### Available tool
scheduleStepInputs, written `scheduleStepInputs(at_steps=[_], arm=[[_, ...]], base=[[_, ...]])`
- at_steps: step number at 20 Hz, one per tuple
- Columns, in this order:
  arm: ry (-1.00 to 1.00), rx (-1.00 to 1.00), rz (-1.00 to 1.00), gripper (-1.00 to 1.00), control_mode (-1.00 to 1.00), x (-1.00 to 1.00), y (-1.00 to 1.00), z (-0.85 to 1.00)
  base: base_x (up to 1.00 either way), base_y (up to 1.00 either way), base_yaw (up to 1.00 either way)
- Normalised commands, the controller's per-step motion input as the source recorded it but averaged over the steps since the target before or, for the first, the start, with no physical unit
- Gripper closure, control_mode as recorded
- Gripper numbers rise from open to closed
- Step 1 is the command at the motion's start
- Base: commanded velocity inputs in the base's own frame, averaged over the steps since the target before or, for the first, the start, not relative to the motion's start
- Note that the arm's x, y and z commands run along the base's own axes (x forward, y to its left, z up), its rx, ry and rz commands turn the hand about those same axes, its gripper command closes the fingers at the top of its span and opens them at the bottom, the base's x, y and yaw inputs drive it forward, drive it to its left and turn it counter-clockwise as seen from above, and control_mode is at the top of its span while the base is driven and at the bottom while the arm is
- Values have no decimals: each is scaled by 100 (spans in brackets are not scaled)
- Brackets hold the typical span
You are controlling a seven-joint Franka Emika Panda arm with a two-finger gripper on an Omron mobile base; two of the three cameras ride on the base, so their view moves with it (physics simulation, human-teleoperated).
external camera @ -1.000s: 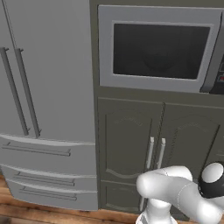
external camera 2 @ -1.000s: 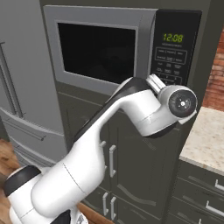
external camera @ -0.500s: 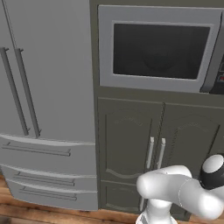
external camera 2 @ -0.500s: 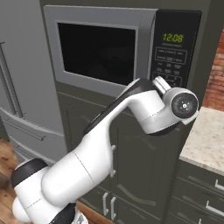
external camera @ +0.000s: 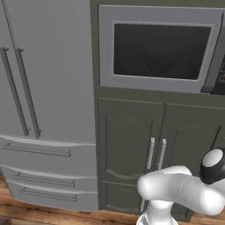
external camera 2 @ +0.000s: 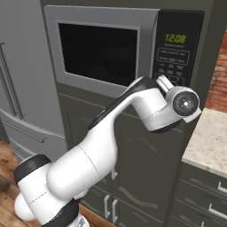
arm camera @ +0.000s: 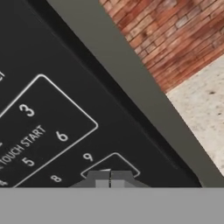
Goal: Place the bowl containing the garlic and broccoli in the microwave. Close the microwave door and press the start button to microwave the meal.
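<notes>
The microwave door [external camera 2: 101, 51] stands shut, its black window flush in the grey frame, and the arm has carried its wrist a little further toward the control strip [external camera 2: 177, 48] over the last second, so that the hand now sits just at 6 o'clock of the keypad in the right base view. This suggests that the loading and door-closing steps are finished and the start press is in hand, though the bowl cannot be made out with certainty behind the dark glass; a faint round shape at the centre of the window [external camera: 159, 52] in the left base view may be it. The hand view supplies what the base views cannot: the gripper [arm camera: 109, 178], its two tips brought together with no gap and nothing between them, lies at 6 o'clock, just below a small outlined key [arm camera: 111, 163], with the digits 3, 6 and 9 running up toward 10 o'clock and the brick wall [arm camera: 166, 39] at 1 o'clock. Whether the tips already touch the panel cannot be told. The right base view shows the lit clock display [external camera 2: 175, 38] and the stone counter [external camera 2: 208, 142] at 4 o'clock.
</notes>
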Motion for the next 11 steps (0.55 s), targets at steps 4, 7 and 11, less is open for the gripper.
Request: scheduleStepInputs(at_steps=[4, 7, 11], arm=[[-22, 0, -11, 100, -100, 58, -5, -64], [-17, 0, -19, 100, -100, 100, -18, -64], [-22, -4, -28, 100, -100, 100, -3, -83]], base=[[0, 0, 0], [0, 0, 0], [0, 0, 0]])
